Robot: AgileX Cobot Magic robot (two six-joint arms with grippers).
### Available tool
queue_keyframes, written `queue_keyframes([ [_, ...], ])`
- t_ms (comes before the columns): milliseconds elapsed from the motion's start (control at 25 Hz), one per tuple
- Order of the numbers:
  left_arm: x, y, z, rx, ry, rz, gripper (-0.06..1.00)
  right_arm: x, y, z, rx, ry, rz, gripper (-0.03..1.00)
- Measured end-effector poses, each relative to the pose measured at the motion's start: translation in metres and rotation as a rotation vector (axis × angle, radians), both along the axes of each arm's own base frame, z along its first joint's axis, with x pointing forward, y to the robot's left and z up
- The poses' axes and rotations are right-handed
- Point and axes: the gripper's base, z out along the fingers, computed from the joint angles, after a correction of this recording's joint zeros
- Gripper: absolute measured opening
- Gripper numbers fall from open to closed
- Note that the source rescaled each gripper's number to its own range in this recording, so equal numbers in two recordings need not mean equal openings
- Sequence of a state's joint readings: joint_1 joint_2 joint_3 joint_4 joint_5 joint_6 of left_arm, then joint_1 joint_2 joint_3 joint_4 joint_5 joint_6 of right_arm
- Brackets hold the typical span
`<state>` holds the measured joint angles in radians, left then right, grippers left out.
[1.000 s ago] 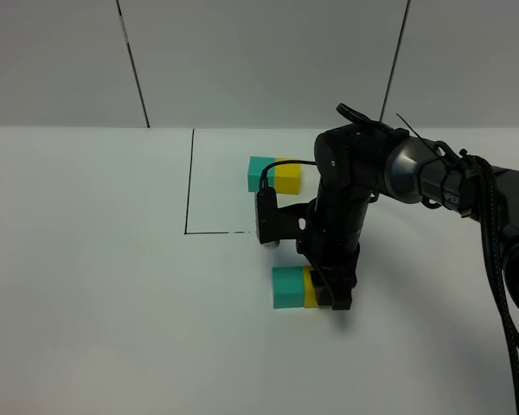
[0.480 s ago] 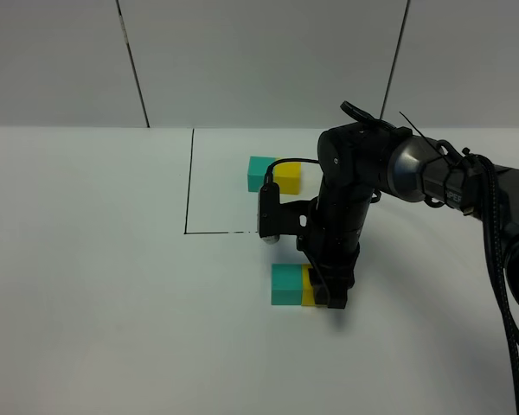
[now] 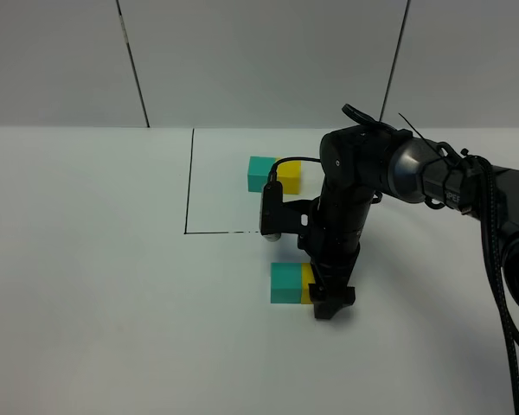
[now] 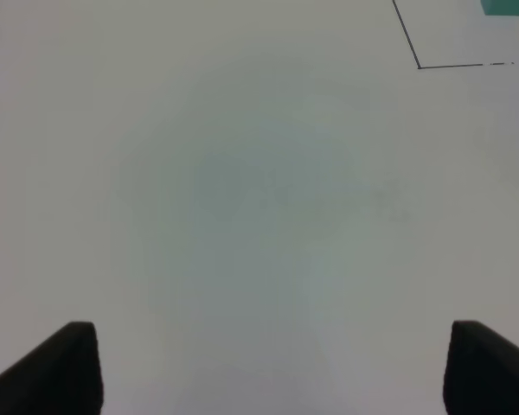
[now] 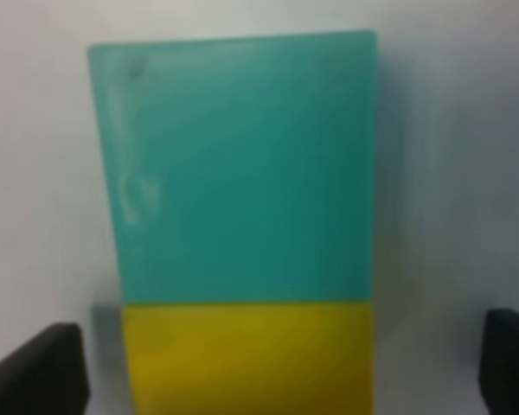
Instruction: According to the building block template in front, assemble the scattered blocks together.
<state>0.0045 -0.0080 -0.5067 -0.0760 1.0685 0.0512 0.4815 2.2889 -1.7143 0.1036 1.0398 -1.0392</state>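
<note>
1. Your right gripper [image 3: 328, 304] has let go since a second ago: its jaws now stand spread wide, either side of the yellow cube [image 5: 246, 356].
2. Your left gripper [image 4: 268, 367] hangs open over the bare white table [image 3: 95, 285].
3. The building block template [image 3: 273, 175] sits inside the marked square.
4. The teal cube [image 3: 285, 284] touches the yellow cube in front of the square.

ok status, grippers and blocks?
Left gripper open over bare table. Right gripper open, straddling yellow block. Yellow touches teal block, same order as template. Nothing in the way.
</note>
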Motion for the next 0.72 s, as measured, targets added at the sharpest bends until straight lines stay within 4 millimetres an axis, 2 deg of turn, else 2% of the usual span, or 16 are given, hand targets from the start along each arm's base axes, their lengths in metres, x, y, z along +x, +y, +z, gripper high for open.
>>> queue_keyframes([
  [40,0.0,0.0,0.0,0.0,0.0,0.0,0.87,0.0,0.0,0.001,0.0,-0.001,-0.015,0.96],
  [80,0.0,0.0,0.0,0.0,0.0,0.0,0.87,0.0,0.0,0.005,0.002,-0.007,-0.029,1.0],
  [200,0.0,0.0,0.0,0.0,0.0,0.0,0.87,-0.001,-0.002,0.032,0.027,-0.045,-0.095,1.0],
  [360,0.0,0.0,0.0,0.0,0.0,0.0,0.87,-0.006,-0.022,0.094,0.1,-0.086,-0.333,1.0],
  [440,0.0,0.0,0.0,0.0,0.0,0.0,0.87,-0.004,-0.047,0.122,0.138,-0.096,-0.507,1.0],
  [520,0.0,0.0,0.0,0.0,0.0,0.0,0.87,-0.002,-0.077,0.14,0.169,-0.114,-0.684,1.0],
  [600,0.0,0.0,0.0,0.0,0.0,0.0,0.87,-0.005,-0.114,0.15,0.186,-0.121,-0.856,1.0],
  [720,0.0,0.0,0.0,0.0,0.0,0.0,0.87,-0.024,-0.166,0.164,0.215,-0.16,-1.055,1.0],
])
